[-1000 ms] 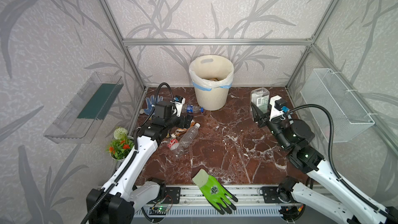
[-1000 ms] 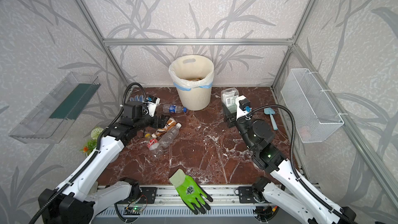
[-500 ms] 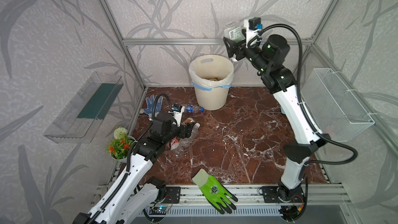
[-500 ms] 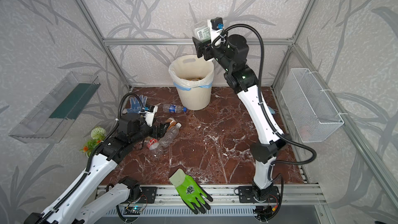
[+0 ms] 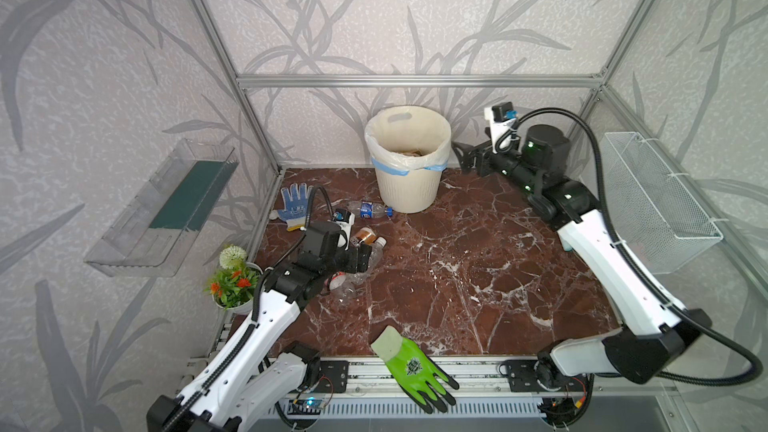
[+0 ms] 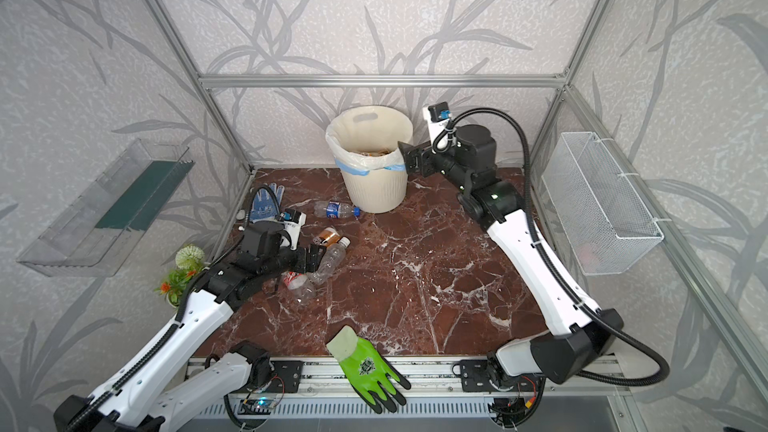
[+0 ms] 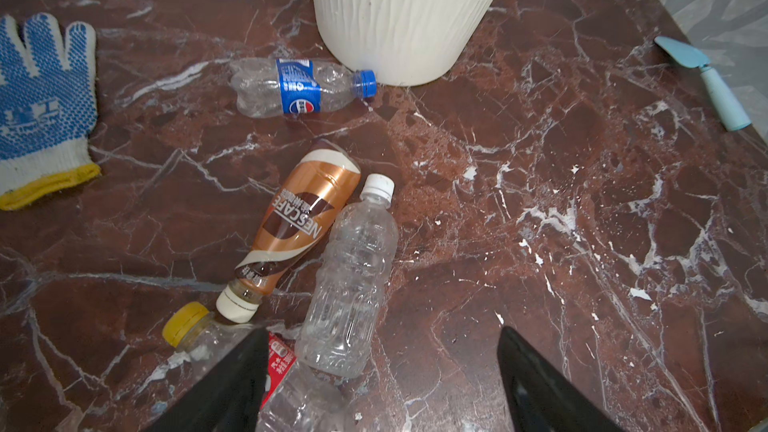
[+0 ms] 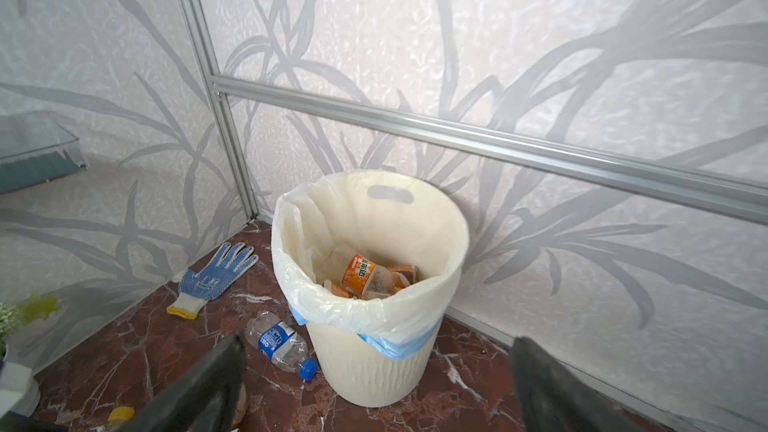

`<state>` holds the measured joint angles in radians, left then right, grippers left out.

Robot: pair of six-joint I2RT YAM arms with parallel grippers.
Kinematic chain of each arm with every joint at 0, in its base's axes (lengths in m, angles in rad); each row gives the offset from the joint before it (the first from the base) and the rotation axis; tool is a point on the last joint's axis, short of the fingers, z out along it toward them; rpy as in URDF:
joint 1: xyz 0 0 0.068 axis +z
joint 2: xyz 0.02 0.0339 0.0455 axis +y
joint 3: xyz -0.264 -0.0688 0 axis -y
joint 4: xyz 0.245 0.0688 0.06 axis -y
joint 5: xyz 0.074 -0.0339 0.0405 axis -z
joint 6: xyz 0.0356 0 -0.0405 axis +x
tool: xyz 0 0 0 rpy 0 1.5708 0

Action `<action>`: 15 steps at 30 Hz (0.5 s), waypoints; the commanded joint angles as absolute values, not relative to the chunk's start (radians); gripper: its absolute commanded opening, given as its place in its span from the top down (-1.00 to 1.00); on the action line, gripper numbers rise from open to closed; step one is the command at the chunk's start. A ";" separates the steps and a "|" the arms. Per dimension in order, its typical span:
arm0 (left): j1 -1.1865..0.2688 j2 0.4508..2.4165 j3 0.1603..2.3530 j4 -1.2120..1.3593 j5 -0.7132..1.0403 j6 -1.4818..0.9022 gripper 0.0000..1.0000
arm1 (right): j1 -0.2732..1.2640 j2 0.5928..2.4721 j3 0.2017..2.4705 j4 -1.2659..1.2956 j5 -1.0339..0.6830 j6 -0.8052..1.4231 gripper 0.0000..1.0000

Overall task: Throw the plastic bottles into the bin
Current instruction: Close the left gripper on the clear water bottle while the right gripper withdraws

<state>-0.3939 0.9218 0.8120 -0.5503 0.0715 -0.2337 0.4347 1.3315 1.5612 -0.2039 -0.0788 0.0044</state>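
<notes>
The cream ribbed bin [image 5: 409, 184] [image 6: 374, 189] stands at the back with orange-labelled bottles [image 8: 359, 274] inside. A blue-label bottle [image 5: 368, 209] [image 7: 297, 87] lies at its foot. Closer to me lie a brown bottle [image 7: 299, 218], a clear white-capped bottle [image 7: 353, 268] and a red-label, yellow-capped bottle [image 7: 199, 334]. My left gripper [image 5: 361, 257] [image 7: 380, 332] hovers open well above the bottles, holding nothing. My right gripper [image 5: 461, 157] [image 8: 379, 338] is open and empty, in the air beside the bin's right rim.
A blue-dotted glove [image 5: 293, 205] lies at the back left and a green glove [image 5: 411, 367] at the front edge. A potted plant [image 5: 232, 284] stands left of the floor, a wire basket [image 5: 656, 201] hangs on the right wall, and a pale blue trowel [image 7: 706, 81] lies far right.
My right arm rose with a clear item from the table's right side to above the bin, then dropped beside the rim with open, empty jaws. My left gripper edged over the bottle cluster.
</notes>
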 commanded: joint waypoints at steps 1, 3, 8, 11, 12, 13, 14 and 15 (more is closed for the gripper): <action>-0.403 0.943 0.794 -0.631 -0.020 -0.325 -0.71 | 0.392 1.244 1.385 -0.112 -0.044 0.077 -0.98; -0.404 0.964 0.768 -0.632 -0.028 -0.358 -0.71 | 0.357 1.195 1.280 -0.107 -0.050 0.114 -0.99; -0.411 1.047 0.763 -0.622 -0.048 -0.391 -0.71 | 0.293 1.113 1.084 -0.089 -0.082 0.203 -1.00; -0.412 1.104 0.791 -0.605 -0.044 -0.377 -0.72 | 0.272 1.087 0.961 -0.021 -0.123 0.275 -0.99; -0.412 1.125 0.800 -0.603 -0.044 -0.369 -0.74 | 0.272 1.089 0.934 -0.010 -0.137 0.296 -0.98; -0.412 1.155 0.812 -0.601 -0.043 -0.354 -0.75 | 0.272 1.091 0.899 0.004 -0.155 0.319 -0.98; -0.412 1.188 0.827 -0.606 -0.042 -0.340 -0.76 | 0.272 1.092 0.864 0.022 -0.163 0.341 -0.98; -0.411 1.219 0.840 -0.613 -0.037 -0.331 -0.76 | 0.272 1.092 0.838 0.036 -0.164 0.354 -0.98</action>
